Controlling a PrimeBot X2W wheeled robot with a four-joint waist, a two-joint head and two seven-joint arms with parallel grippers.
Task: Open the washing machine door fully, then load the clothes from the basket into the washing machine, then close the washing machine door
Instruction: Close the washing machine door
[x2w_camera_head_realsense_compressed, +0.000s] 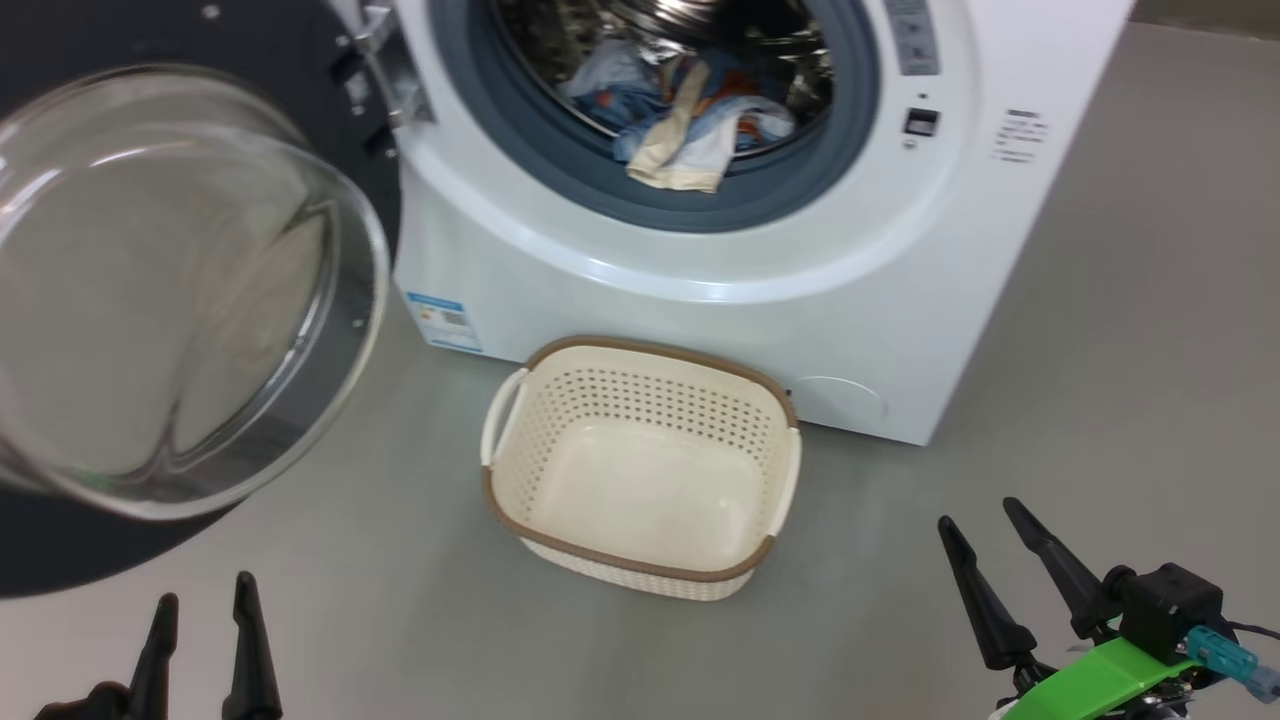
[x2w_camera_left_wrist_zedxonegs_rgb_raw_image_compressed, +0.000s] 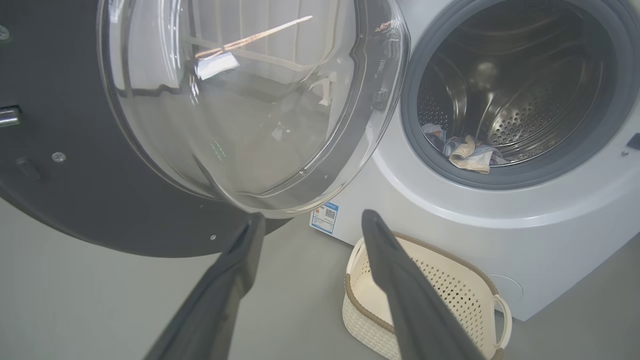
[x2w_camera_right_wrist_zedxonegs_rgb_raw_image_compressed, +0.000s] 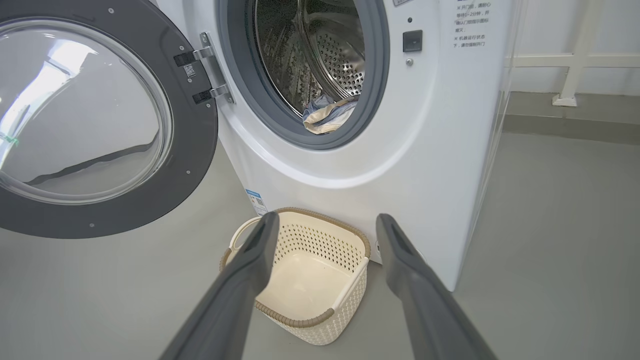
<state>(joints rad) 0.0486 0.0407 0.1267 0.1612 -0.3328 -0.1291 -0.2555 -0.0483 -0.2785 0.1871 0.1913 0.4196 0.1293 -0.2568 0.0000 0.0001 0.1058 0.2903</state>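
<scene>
- The washing machine door (x2w_camera_head_realsense_compressed: 180, 300) stands swung wide to the robot's left, its clear glass bowl bulging toward the camera. Its black rim hangs from a metal hinge (x2w_camera_head_realsense_compressed: 385, 60) on the left of the opening.
- The washing machine (x2w_camera_head_realsense_compressed: 700, 320), white and boxy, sits on a grey floor (x2w_camera_head_realsense_compressed: 1100, 400). A blue label sticker (x2w_camera_head_realsense_compressed: 443, 320) marks its lower left corner.
- A heap of clothes (x2w_camera_head_realsense_compressed: 680, 130) in blue, orange and beige lies at the front of the steel drum. One beige piece drapes onto the grey gasket (x2w_camera_head_realsense_compressed: 600, 190).
- The basket (x2w_camera_head_realsense_compressed: 640, 400) rests on the floor just in front of the machine, below the opening, upright, its bare cream bottom in plain sight.
- The left gripper (x2w_camera_head_realsense_compressed: 204, 590) hangs at the lower left of the head view, fingers spread apart and holding nothing. In the left wrist view its tips point toward the lower edge of the door glass and the basket.
- The right gripper (x2w_camera_head_realsense_compressed: 978, 512) hangs at the lower right, well apart from the basket, fingers likewise spread and gripping nothing. In the right wrist view the basket lies between its two fingers, farther off.
</scene>
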